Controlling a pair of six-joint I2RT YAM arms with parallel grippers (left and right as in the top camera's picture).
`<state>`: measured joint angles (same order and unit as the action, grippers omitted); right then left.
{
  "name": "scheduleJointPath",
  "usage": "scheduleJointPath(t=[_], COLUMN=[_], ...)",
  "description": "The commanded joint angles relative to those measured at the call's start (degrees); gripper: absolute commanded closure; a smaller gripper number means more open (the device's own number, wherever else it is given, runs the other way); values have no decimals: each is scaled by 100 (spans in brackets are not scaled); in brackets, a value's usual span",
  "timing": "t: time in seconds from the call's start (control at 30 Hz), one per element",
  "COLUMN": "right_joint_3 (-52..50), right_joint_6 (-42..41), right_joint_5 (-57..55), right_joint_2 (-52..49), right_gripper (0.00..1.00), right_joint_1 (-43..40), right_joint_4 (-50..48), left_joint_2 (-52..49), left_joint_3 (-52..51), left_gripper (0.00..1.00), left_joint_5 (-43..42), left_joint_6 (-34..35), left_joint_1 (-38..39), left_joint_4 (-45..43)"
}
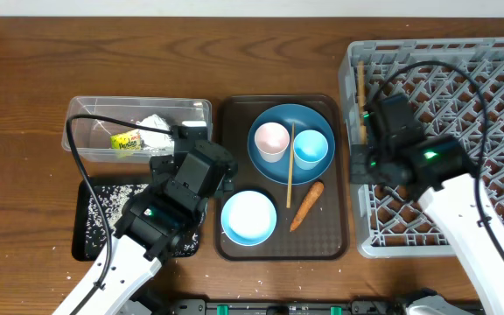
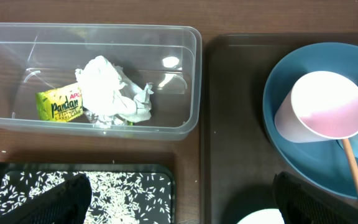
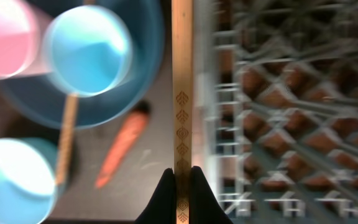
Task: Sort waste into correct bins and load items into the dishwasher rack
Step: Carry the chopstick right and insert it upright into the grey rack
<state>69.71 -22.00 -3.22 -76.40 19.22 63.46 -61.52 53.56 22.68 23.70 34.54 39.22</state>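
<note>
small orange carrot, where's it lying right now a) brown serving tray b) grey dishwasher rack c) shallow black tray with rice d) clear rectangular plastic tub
a: the small orange carrot lies on the bare floor of the brown serving tray, beside the round light-blue bowl.

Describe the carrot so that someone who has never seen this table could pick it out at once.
From above, find the brown tray mid-table, between the clear tub and the grey rack. In its lower right part, below the dark-blue plate and right of the light-blue bowl, lies the carrot. It is the only orange thing there, small and tapered, unlike its round blue neighbours.
</note>
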Motion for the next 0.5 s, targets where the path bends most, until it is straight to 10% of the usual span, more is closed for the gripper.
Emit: scheduleJointPath(t=[0.0,0.47], right_joint_3=[70,66], right_joint_6=[627,1351], right_joint_5=[-284,-304], right_joint_2=[-66,-715], right_gripper=[99,99], right_joint_1=[-415,-844], right_joint_4=[22,-39], left_joint_2=[-22,-22], left_joint_3=[111,111], left_gripper=[5,5], left_joint_5=[72,72], left_joint_6=[-74,-74], left_joint_1=[-24,-24], left_joint_4=[13,13])
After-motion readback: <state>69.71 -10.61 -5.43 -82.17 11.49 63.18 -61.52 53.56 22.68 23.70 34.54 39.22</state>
